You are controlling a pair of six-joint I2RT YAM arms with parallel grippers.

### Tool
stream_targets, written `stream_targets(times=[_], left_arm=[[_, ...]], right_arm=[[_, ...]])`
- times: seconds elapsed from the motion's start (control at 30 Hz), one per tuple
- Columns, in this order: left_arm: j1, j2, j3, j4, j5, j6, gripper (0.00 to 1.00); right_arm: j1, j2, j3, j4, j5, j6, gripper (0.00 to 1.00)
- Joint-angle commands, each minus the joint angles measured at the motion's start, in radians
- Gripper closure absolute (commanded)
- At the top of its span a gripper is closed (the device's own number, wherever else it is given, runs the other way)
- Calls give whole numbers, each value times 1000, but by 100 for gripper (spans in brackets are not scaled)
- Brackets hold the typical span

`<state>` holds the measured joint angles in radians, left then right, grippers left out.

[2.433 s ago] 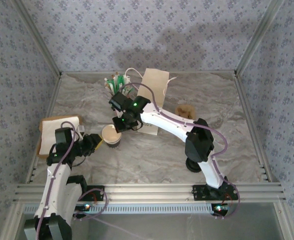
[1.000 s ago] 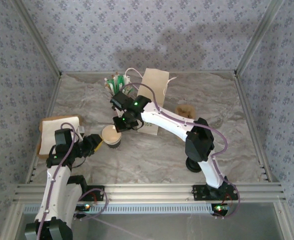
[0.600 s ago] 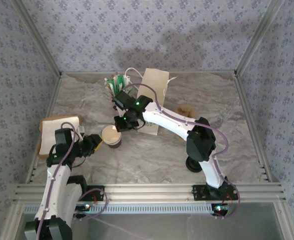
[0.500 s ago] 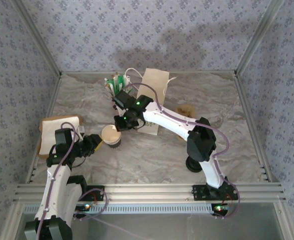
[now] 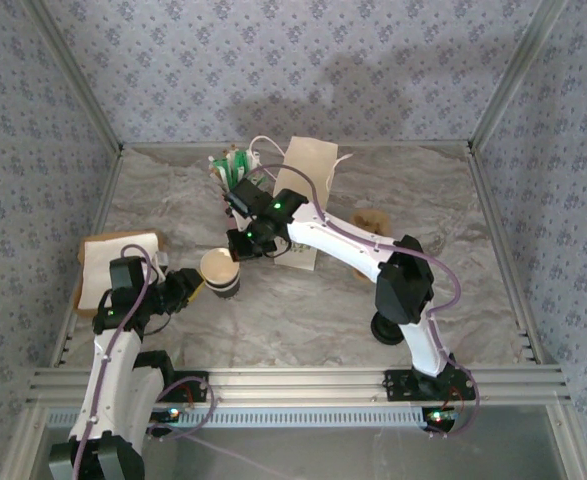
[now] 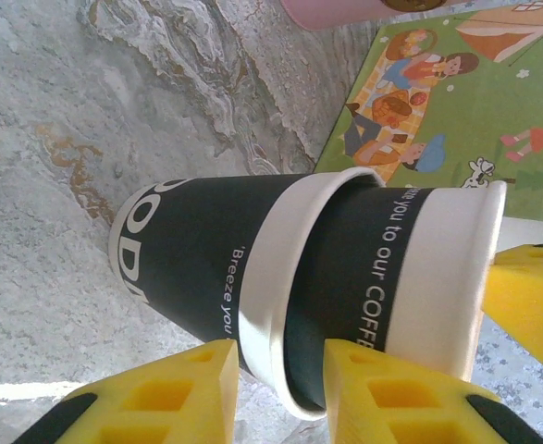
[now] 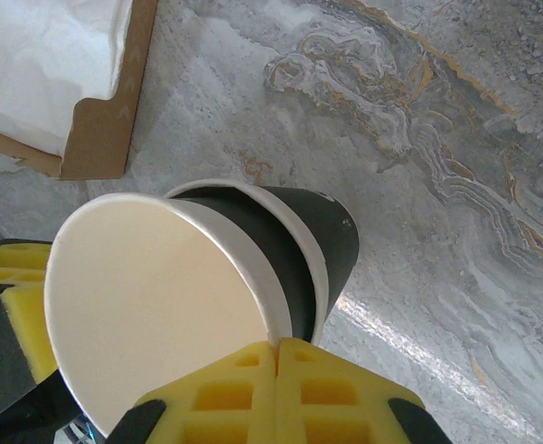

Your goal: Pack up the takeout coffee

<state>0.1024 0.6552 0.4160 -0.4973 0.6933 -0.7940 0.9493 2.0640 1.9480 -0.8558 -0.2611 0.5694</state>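
- Here, two dark-walled paper cups are nested. The inner cup, cream inside and open-topped, sits partway out of the outer cup. The outer cup's base rests on the surface, in front of the paper bag and to its left.
- The right fingers are pressed together on the inner cup's rim, on the side facing the bag.
- The left fingers stand narrowly apart on the side away from the bag, and the outer cup's rolled rim fills the gap between them.
- A printed picnic scene stands just behind the cups; I cannot tell whether it belongs to the bag.
- The bag stands upright, showing a tan panel and white handles.
- A holder of green and white sticks sits just left of the bag.
- A small brown item lies right of the bag, too small to identify.
- A cardboard tray lined with white paper sits well left of the bag.
- The surface is grey, marbled stone-like, streaked with brown veins.
- Pale blue floral wallpaper covers three walls behind and beside the bag.
- Aluminium posts rise at the back corners, and a ribbed aluminium rail spans the near edge.
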Motion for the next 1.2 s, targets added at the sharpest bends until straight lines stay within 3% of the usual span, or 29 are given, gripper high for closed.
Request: stream_targets(times=[0.0, 0.53, 0.67, 0.77, 0.87, 1.0, 1.17], left_arm=[[-5, -16, 13, -17, -3, 21, 68], [-4, -67, 144, -151, -55, 46, 44], [-6, -82, 195, -203, -64, 62, 26], [-9, -93, 249, -254, -76, 81, 4], [-25, -93, 292, -276, -84, 83, 0], [-121, -80, 329, -256, -155, 44, 0], [-394, -20, 341, -158, -370, -40, 1]], right_arm=[[0, -63, 11, -10, 15, 15, 100], [30, -216, 51, -79, 111, -27, 100], [45, -280, 25, -112, 150, -49, 100], [51, -361, -51, -111, 163, -55, 100], [51, -452, -153, -100, 168, -52, 100], [45, -580, -304, -85, 184, -54, 100], [12, -725, -515, -73, 188, -42, 100]])
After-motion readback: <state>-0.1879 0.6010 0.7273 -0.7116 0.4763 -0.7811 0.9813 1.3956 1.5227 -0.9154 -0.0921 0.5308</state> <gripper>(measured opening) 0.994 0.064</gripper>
